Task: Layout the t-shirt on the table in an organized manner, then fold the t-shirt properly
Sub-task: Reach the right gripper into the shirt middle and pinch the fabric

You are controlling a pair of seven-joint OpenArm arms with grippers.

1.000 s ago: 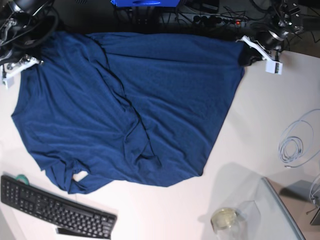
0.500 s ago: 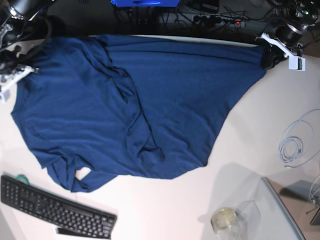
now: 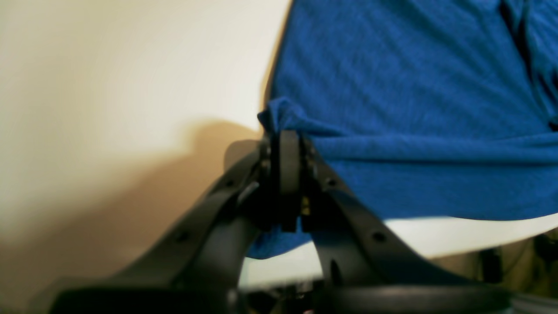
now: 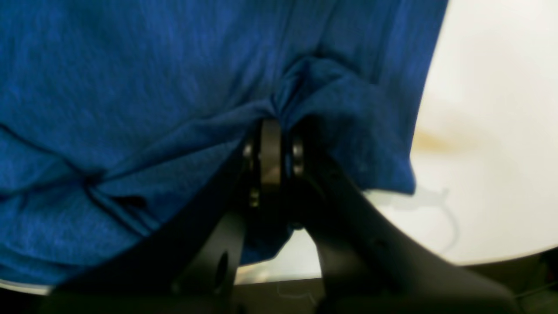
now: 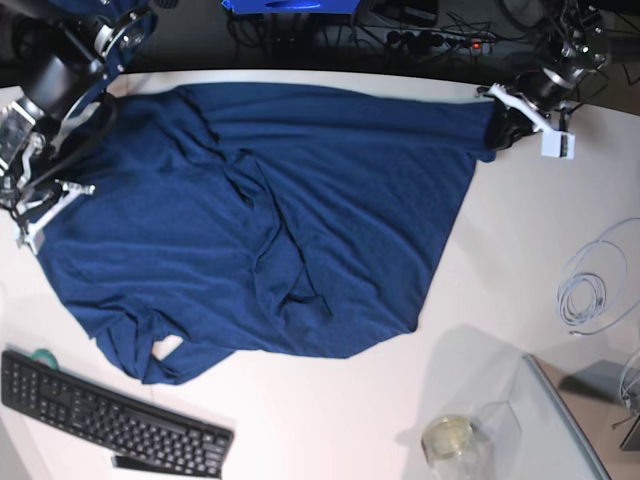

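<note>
The navy t-shirt [image 5: 270, 220] lies spread over the white table [image 5: 520, 250], with folds running down its middle and a bunched sleeve at the near left. My left gripper [image 5: 500, 125] at the far right is shut on the shirt's corner. In the left wrist view the left gripper [image 3: 285, 135] pinches a puckered edge of the t-shirt [image 3: 414, 109] above the table [image 3: 130, 78]. My right gripper [image 5: 45, 205] holds the left edge. The right wrist view shows the right gripper [image 4: 272, 124] shut on gathered t-shirt cloth [image 4: 130, 78], with the table [image 4: 488, 131] to the right.
A black keyboard [image 5: 110, 420] lies at the near left corner. A glass jar [image 5: 450, 437] and a clear panel [image 5: 570, 420] stand at the near right. A coiled white cable [image 5: 590, 285] rests on the right side. Cables and a power strip [image 5: 440, 40] run behind the table.
My left gripper has pulled its corner leftward in the base view, loosening the far edge. My right gripper has moved toward the near side with the left edge.
</note>
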